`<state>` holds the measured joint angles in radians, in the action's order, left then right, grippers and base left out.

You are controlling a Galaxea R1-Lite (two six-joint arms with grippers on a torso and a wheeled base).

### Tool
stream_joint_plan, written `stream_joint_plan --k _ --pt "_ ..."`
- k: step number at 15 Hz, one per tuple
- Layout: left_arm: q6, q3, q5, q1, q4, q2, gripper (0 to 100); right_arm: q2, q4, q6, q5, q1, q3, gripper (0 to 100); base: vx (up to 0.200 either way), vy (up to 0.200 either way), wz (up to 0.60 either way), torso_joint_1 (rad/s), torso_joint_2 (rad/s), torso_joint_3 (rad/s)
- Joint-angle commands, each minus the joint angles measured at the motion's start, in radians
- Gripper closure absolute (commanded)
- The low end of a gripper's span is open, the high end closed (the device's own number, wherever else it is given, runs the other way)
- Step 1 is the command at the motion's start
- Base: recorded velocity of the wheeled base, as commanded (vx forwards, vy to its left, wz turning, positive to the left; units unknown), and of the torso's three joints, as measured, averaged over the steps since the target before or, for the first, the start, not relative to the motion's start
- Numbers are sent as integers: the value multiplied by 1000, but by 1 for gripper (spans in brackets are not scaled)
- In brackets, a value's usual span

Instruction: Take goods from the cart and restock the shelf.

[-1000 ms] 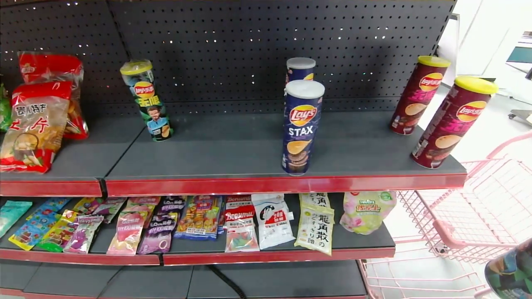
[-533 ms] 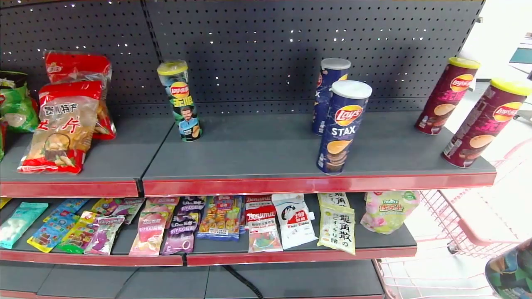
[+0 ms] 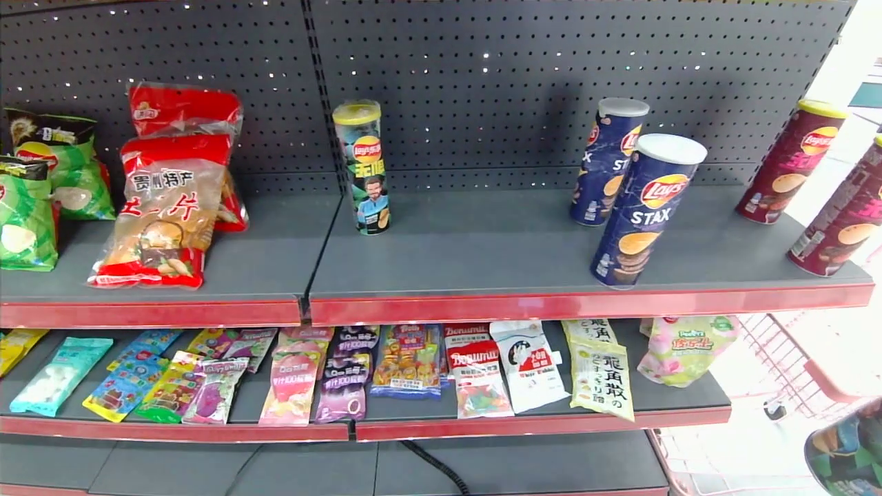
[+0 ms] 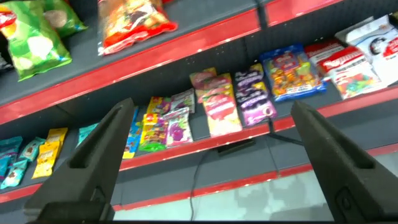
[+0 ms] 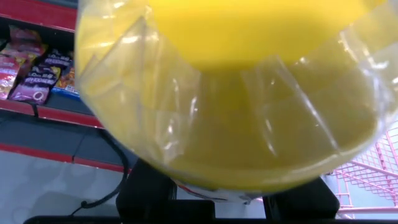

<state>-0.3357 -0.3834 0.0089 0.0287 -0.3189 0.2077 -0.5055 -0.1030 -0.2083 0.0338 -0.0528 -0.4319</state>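
Close by, the right gripper (image 5: 235, 198) is squeezed tight on a can (image 5: 230, 93) with a yellow lid, down low near the pink cart (image 3: 823, 386). The left gripper (image 4: 208, 124) is wide open and holds nothing. Farther off, candy bags (image 3: 296, 375) lie on the low shelf (image 3: 482, 426). On the top shelf (image 3: 482, 258) stand a green can (image 3: 362, 169), two blue cans (image 3: 644, 210) and two red cans (image 3: 789, 162).

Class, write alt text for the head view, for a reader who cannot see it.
A dark shelf with red edges: its top tier holds one green-patterned can, two blue cans and two maroon cans standing, with red and green snack bags at the left. Flat sweet packets line the lower tier; a pink cart and another patterned can show at lower right.
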Motion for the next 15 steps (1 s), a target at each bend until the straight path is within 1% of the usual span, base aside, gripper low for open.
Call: stream_joint_plan --k 1,4,6,8,10,11,12,13,15 --pt "0 0 0 0 0 1 0 -1 0 0 5 -2 -2 100 0 200 0 -2 7 7" --pt "-2 0 0 0 0 1 0 -2 2 -2 60 -4 -10 100 0 200 0 2 4 2" --pt "-3 0 0 0 0 -1 0 -4 2 -2 67 -6 -11 100 0 200 0 2 2 2" --pt "-3 0 0 0 0 -7 0 -2 2 -2 84 -36 -14 100 0 200 0 2 5 7" --pt "-5 0 0 0 -2 -7 0 -10 2 -3 84 -52 -28 100 0 0 0 0 0 0" --pt "-11 0 0 0 -2 -7 0 -13 2 -3 84 -52 -33 100 0 0 0 0 0 0" --pt "-28 -2 2 0 0 -7 0 -13 2 -17 84 -52 -33 100 0 0 0 0 0 0" --pt "-31 -2 2 0 0 -5 0 -13 2 -20 83 -52 -31 100 0 0 0 0 0 0" --pt "-32 0 13 -1 -2 -4 0 -8 0 -20 84 -52 -28 100 200 0 0 -2 0 0"
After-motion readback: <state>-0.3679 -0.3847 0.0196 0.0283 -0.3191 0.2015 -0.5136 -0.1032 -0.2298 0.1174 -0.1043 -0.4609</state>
